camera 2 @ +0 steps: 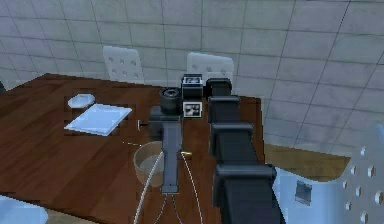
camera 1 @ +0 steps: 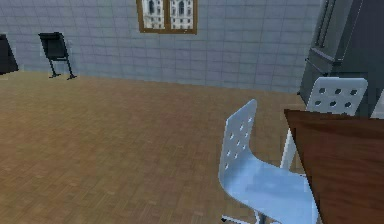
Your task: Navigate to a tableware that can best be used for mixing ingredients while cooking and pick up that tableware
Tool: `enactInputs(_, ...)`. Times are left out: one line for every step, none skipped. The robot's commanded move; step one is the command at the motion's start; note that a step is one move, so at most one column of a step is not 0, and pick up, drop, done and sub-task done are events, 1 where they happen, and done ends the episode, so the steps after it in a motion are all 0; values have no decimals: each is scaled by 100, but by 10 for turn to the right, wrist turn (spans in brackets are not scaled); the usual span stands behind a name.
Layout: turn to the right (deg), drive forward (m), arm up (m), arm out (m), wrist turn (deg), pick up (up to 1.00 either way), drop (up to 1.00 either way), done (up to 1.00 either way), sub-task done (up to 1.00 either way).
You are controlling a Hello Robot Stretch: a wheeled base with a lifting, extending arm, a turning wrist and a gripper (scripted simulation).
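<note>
On the desk (camera 2: 45, 150) we make out a pale, see-through round shape that we take for the mixing bowl (camera 2: 148, 157). It sits toward the near edge, just left of the pincer (camera 2: 170, 175). We cannot tell how wide the pincer's fingers stand, nor whether it holds anything, since the bowl lies on the desk right beside it.

We judge the bowl to be glass or clear plastic: stiff, fairly light, smooth and slippery, and breakable if it is glass. The rim looks like the best place to take hold, with one finger inside the wall and one outside, and the lift kept level so it does not slide out.

To the left, farther out, lies a flat pale sheet (camera 2: 100, 120), and beyond that a small pale round thing (camera 2: 80, 100). Both are well apart from the bowl. Two white chairs (camera 2: 122, 62) stand at the far side of the desk, and another white chair (camera 2: 350, 190) stands near on the right, beside the arm (camera 2: 240, 170). In our judgement nothing stands between the pincer and the bowl. The main risk is nudging the bowl off the near edge.
</note>
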Motion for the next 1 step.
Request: enactInputs(0,0,0,0,450,0,0,0,0)
